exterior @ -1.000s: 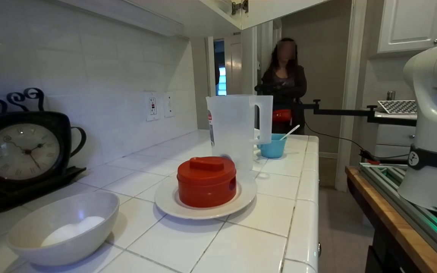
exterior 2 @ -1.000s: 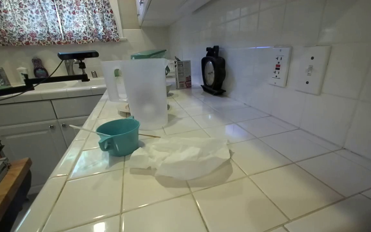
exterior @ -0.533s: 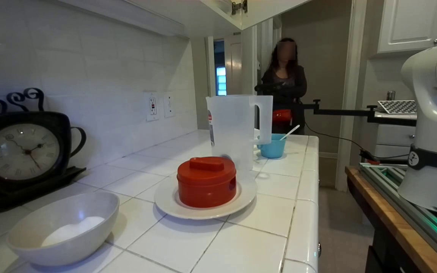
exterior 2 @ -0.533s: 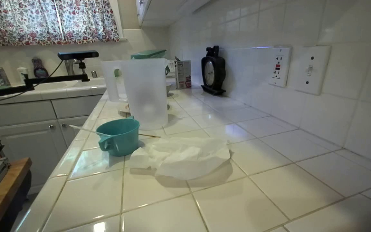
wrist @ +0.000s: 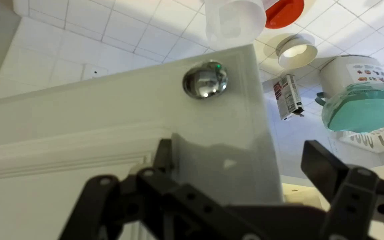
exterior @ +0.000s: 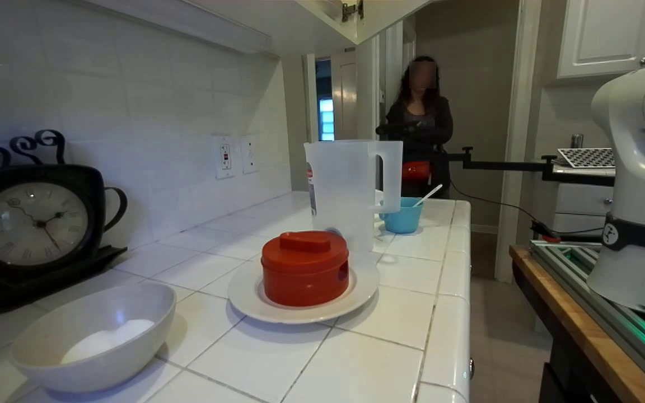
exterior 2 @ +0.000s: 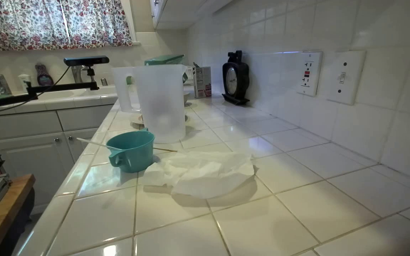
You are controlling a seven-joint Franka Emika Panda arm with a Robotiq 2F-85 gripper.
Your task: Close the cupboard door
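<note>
The white cupboard door [exterior: 387,14] hangs open at the top of an exterior view, with its hinge [exterior: 351,11] on the cupboard [exterior: 300,31]. In the wrist view the door [wrist: 128,100] shows its outer face, with raised moulding and a round shiny knob [wrist: 205,80]. My gripper [wrist: 238,150] is open and shows only in the wrist view. One finger [wrist: 165,151] is over the door's face and the other finger [wrist: 323,170] is beyond its free edge. The jaws hold nothing; whether a finger touches the door I cannot tell.
A clear pitcher [exterior: 339,190], a red lidded container [exterior: 304,268] on a plate, a bowl [exterior: 98,341], a clock [exterior: 37,224] and a blue cup [exterior: 403,215] stand on the tiled counter [exterior: 378,347]. A person [exterior: 420,123] stands in the doorway. A camera bar [exterior 2: 62,86] juts out beside the counter.
In an exterior view the door has swung about its hinge: its lower edge is steeper and less of the panel shows. The robot arm has shifted slightly left. The counter objects stay put.
</note>
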